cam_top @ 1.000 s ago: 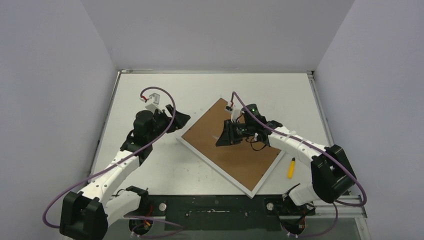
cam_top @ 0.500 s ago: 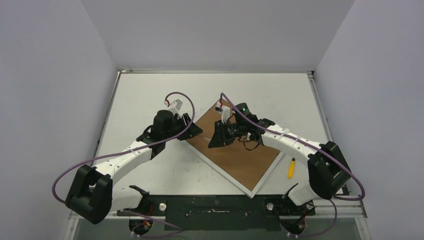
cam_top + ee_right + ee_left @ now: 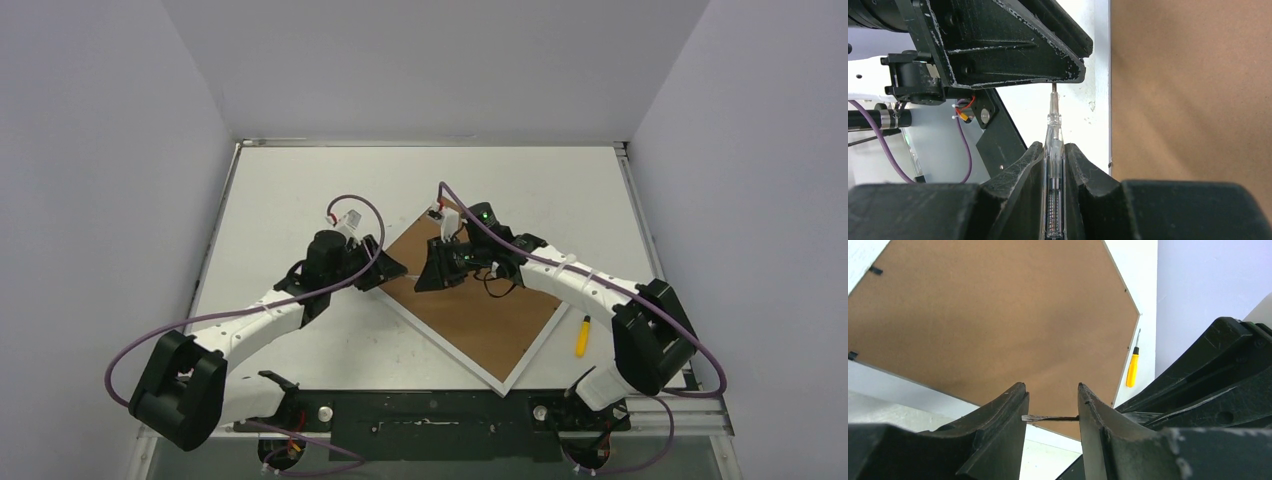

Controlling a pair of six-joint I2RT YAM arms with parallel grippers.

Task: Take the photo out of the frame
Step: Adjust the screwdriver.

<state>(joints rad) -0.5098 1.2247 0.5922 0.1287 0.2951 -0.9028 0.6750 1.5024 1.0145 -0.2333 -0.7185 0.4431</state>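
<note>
The frame [image 3: 421, 323] lies face down, its brown back panel [image 3: 480, 300] up; the photo is hidden beneath. My right gripper [image 3: 428, 272] hangs over the frame's left corner, shut on a clear-handled screwdriver [image 3: 1054, 150]. The shaft points toward my left gripper [image 3: 392, 268] and its tip reaches the underside of a left finger [image 3: 1013, 55]. In the left wrist view the left gripper [image 3: 1050, 386] has its jaws apart, and the flat blade [image 3: 1050, 417] crosses the gap just beyond them, ungripped. The back panel [image 3: 998, 315] fills the space behind.
A yellow-handled screwdriver [image 3: 582, 336] lies on the table right of the frame, also seen in the left wrist view [image 3: 1132, 369]. Small black clips [image 3: 875, 270] sit on the back panel's edge. Grey walls enclose the white table [image 3: 300, 190].
My left arm swung right to the frame's left corner and its jaws narrowed. The right gripper shifted slightly left with the screwdriver, bringing its tip to the left fingers.
</note>
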